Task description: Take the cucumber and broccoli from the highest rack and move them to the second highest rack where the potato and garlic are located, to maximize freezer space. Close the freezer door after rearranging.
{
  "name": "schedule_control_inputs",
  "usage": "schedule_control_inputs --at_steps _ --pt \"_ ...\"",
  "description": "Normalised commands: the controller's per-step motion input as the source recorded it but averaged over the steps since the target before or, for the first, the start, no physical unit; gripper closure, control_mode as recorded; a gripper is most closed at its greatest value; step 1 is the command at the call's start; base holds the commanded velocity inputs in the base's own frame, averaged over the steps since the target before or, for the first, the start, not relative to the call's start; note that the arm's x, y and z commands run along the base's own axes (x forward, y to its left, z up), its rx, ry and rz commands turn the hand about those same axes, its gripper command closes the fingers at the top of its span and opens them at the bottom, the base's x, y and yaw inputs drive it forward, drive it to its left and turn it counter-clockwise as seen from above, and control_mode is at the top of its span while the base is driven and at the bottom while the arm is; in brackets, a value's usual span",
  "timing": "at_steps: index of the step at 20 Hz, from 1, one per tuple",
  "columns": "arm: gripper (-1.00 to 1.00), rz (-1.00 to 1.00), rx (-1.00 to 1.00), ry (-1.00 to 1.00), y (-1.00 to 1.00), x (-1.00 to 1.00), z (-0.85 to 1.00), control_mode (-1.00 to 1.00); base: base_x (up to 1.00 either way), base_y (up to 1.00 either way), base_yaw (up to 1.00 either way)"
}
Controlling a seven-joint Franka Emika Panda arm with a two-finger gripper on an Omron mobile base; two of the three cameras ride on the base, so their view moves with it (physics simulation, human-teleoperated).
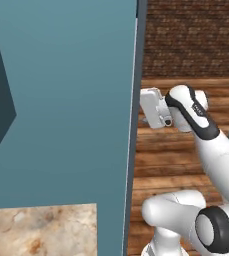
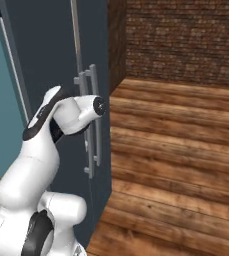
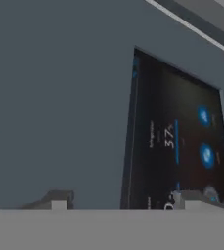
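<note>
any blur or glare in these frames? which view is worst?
Hand view worst: soft and dim, the display panel readable only as a blurry 37, fingertips smeared. Left base view: flat even light, fridge side without glare. Right base view: sharp handles, mild sheen on the wood floor.

A tall blue-grey panel [image 1: 61,100] is seen filling the left side, its dark edge [image 1: 134,125] running top to bottom. Below the panel, a marbled counter [image 1: 41,230] is shown. Right of the panel's edge, the white arm [image 1: 206,135] is raised, its hand [image 1: 156,107] held just beside that edge. Wooden flooring [image 1: 161,165] and a brick wall [image 1: 191,35] lie further right.
</note>
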Motion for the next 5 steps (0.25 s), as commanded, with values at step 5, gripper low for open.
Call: schedule_control_inputs --at_steps 5 --pt "-1.00 0.07 0.00 0.00 0.43 0.00 -0.26 -1.00 0.00 0.00 0.00"
